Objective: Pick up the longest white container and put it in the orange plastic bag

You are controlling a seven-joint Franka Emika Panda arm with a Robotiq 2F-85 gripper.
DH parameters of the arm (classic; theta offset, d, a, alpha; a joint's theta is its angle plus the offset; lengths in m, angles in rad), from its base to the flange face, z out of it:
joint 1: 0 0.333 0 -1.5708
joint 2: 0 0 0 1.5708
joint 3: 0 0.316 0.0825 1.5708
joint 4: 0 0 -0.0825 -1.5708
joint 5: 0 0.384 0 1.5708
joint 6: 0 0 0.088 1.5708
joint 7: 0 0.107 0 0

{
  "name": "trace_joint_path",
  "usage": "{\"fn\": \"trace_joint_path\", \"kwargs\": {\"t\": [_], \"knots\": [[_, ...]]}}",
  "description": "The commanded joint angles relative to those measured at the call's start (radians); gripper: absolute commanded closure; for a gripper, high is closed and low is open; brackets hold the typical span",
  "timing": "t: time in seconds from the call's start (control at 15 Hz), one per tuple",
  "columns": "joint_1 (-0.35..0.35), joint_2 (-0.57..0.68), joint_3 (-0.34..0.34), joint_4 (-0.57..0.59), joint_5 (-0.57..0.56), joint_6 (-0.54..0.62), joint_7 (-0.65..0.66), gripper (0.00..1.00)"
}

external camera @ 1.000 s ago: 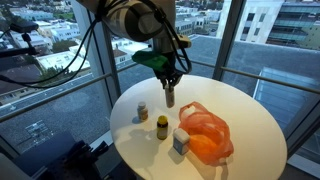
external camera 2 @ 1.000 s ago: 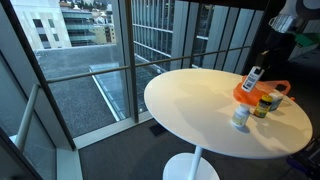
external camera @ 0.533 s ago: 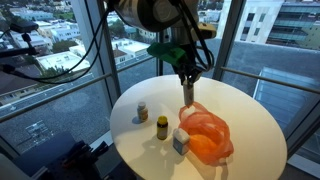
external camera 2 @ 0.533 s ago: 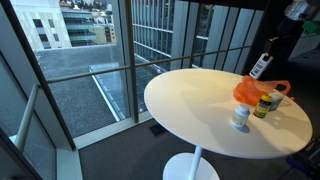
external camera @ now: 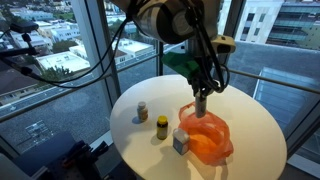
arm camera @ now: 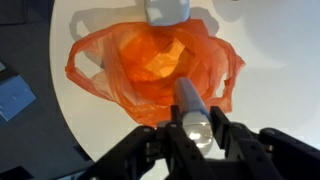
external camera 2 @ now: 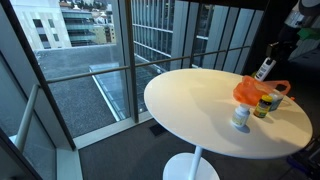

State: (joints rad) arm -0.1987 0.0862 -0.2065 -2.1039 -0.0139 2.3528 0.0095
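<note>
Within the last second the arm has carried the long white container (external camera: 201, 103) sideways from the bare surface (external camera: 250, 112) beside the orange plastic bag (external camera: 206, 138) to a spot directly over the bag. In an exterior view it now hangs nearly upright, with its lower end just above the bag's crumpled top. The fingers (arm camera: 218, 130) are clenched on the container's upper part. The wrist view looks down its length (arm camera: 192, 105) into the bag's open mouth (arm camera: 150, 62), so container and opening look well lined up. In an exterior view from farther off, the container (external camera 2: 263, 69) appears tilted above the bag (external camera 2: 255, 92) and clear of it. The carrying therefore seems all but done; what probably remains is a short descent into the mouth and a release. The risk is the limp plastic folding shut or the container catching the rim. A squat white container (external camera: 181, 141) stands against the bag's near side, while a yellow bottle (external camera: 162, 126) and a smaller bottle (external camera: 142, 112) stand farther from it, untouched.
</note>
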Motion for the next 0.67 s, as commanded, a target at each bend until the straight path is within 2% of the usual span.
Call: {"fn": "trace_joint_path", "kwargs": {"t": [0.0,0.6], "knots": [[-0.016,0.072,-0.013,0.069,0.003,-0.039,0.027,0.90],[-0.023,0.181,-0.020,0.077,-0.005,-0.062,0.023,0.90]]}}
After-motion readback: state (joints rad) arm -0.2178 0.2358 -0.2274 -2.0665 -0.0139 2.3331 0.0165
